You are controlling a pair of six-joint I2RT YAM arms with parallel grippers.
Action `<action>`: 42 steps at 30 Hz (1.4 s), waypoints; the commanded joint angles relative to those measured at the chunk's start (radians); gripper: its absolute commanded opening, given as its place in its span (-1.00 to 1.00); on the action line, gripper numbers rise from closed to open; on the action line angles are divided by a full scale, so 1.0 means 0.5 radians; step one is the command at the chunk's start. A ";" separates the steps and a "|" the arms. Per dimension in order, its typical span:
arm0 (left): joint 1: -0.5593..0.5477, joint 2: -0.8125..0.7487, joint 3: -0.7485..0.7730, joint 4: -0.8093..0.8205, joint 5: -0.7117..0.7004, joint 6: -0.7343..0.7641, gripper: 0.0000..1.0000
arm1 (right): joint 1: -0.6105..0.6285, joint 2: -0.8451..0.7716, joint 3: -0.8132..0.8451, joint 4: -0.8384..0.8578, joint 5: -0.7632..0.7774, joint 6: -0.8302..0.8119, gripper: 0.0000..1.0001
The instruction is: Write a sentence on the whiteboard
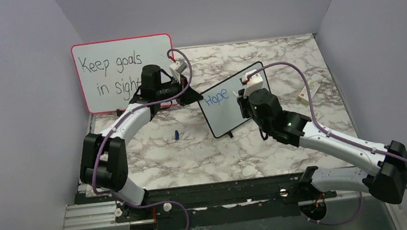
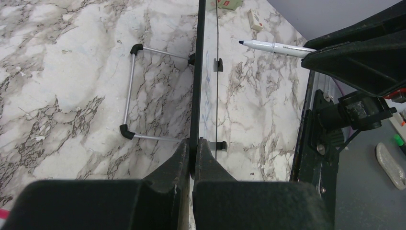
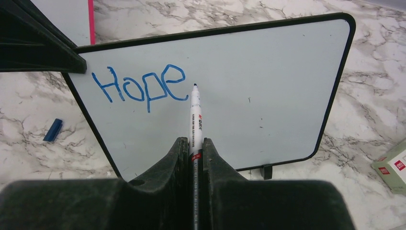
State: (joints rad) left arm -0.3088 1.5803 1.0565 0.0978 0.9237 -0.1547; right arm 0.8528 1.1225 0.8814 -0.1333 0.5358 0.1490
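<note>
— Step shown?
— The sentence is begun, one word in; the whiteboard, mid-table, is clamped at its ten o'clock corner by the left gripper.
— Next?
— The marker, pinched by the right gripper, is likely to be pressed down at the word's three o'clock.

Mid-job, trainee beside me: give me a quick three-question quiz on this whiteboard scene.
1. True or false: the left tool is clamped on the edge of the whiteboard.
2. What does the blue writing read at this point? A) Fuels B) Hope C) Hearts
3. Fill in: the right tool grips a ____, its tip just right of the last letter.

Key: 1 true; 2 B; 3 marker.
</note>
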 commanded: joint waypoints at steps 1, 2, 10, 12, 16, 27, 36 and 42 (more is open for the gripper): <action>-0.002 0.021 0.019 -0.120 0.018 0.078 -1.00 | -0.032 -0.052 -0.036 -0.006 0.061 -0.023 -0.99; -0.002 0.019 0.019 -0.121 0.017 0.079 -1.00 | -0.041 -0.059 -0.040 -0.006 0.056 -0.031 -0.99; -0.002 0.022 0.025 -0.137 0.004 0.082 -1.00 | -0.138 -0.099 -0.056 0.014 -0.073 -0.066 -0.99; -0.003 0.024 0.025 -0.140 0.000 0.081 -1.00 | -0.166 -0.108 -0.068 0.027 -0.101 -0.076 -0.99; -0.002 0.029 0.031 -0.142 0.005 0.079 -1.00 | -0.225 -0.120 -0.078 0.053 -0.158 -0.091 -0.99; -0.002 0.033 0.030 -0.144 0.006 0.075 -1.00 | -0.274 -0.009 -0.010 0.144 -0.231 -0.155 -0.99; -0.002 0.040 0.034 -0.147 0.013 0.078 -1.00 | -0.306 0.070 0.031 0.221 -0.259 -0.183 -0.99; -0.002 0.050 0.038 -0.150 0.012 0.079 -1.00 | -0.326 0.094 0.052 0.248 -0.259 -0.197 -0.99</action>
State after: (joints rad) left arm -0.3088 1.5806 1.0660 0.0772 0.9234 -0.1509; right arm 0.6998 1.1595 0.8631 -0.0540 0.4244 0.0685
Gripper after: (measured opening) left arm 0.020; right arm 0.156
